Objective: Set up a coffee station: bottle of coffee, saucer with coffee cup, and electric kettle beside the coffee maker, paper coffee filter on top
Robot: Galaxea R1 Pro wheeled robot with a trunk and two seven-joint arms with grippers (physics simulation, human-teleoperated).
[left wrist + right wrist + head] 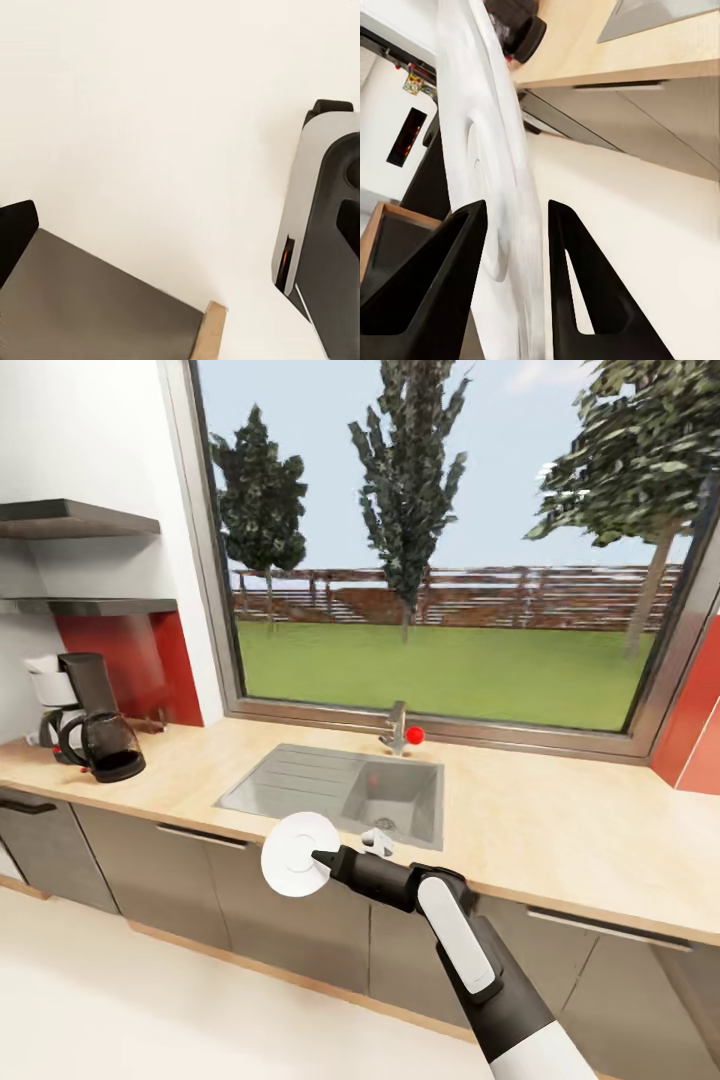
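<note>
Your right gripper [514,277] has its jaws pinching the saucer [298,855] by its rim, held on edge in front of the tabletop [560,830], well apart from the coffee maker [85,715] at far left. Carry it leftward, level it, and lower it just beside the machine. Left jaws' state: open and empty.

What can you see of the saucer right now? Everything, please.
The saucer is a small round white plate with a ringed centre, matte, whole. The right gripper pinches its rim between both black fingers, holding it on edge, face towards the head camera, in the air before the countertop edge, just short of the sink. Nothing else touches it.
</note>
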